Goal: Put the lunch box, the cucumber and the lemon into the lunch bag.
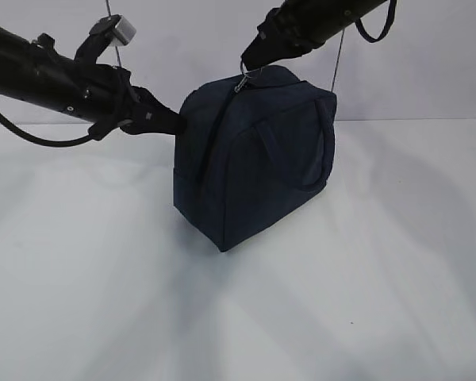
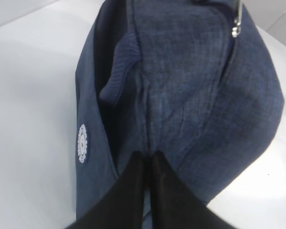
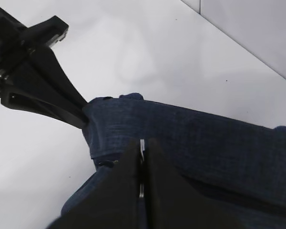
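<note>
The lunch bag (image 1: 254,163) stood upright on the white table (image 1: 103,302). The left hand (image 2: 147,160) was pinched shut on its end fabric, the right hand (image 3: 142,145) clamped on the silver ring pull (image 1: 243,71) (no food in sight). Zipping looked underway; next, a steady pull along the zipper.

Both arms reach inward (left low, right high), left pincer (image 2: 147,160) and right pincer (image 3: 142,145) clamped.
</note>
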Action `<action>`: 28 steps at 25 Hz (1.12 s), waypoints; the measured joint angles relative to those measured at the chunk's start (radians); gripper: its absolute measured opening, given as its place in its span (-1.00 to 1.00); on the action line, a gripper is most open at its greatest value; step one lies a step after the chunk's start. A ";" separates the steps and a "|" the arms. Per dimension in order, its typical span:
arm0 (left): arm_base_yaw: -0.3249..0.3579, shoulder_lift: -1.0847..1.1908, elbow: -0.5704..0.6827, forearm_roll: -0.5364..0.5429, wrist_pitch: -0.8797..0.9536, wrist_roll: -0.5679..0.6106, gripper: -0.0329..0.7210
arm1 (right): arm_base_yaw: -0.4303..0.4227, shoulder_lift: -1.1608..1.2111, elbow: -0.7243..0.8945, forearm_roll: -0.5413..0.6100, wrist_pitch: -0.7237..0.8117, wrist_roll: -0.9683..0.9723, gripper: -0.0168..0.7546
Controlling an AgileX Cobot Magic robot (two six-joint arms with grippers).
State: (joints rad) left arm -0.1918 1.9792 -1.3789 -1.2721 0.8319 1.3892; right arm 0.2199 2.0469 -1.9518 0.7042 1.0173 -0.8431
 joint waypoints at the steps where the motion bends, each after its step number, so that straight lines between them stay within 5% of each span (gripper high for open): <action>1: 0.000 -0.009 0.002 0.005 -0.004 0.000 -0.93 | 0.000 0.000 0.000 0.000 -0.005 0.000 -0.94; 28: -0.020 -0.029 0.002 0.117 -0.014 -0.128 -0.93 | -0.004 0.008 0.000 0.203 -0.051 -0.094 -0.94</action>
State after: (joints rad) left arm -0.2118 1.9503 -1.3770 -1.1556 0.8180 1.2615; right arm 0.2160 2.0548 -1.9518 0.9072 0.9659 -0.9371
